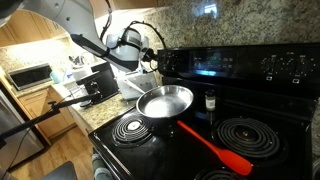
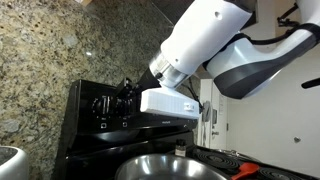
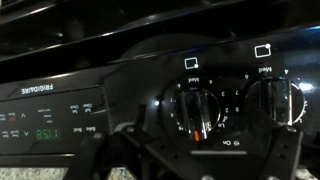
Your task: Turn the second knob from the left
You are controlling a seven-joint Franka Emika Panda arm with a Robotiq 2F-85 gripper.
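Note:
The black stove's back panel carries two knobs at its left end. The wrist view is upside down, with the panel lettering inverted. In it the second knob from the left sits in the middle, with an orange mark at its lower edge, and the outermost knob is at the right. My gripper is open, its dark fingers spread wide, just short of the second knob and not touching it. In both exterior views the gripper hovers in front of the panel's left end.
A steel pan rests on the back-left burner below the arm. A red spatula lies across the cooktop. A small dark bottle stands by the pan. The lit clock display is beside the knobs. A granite wall rises behind the stove.

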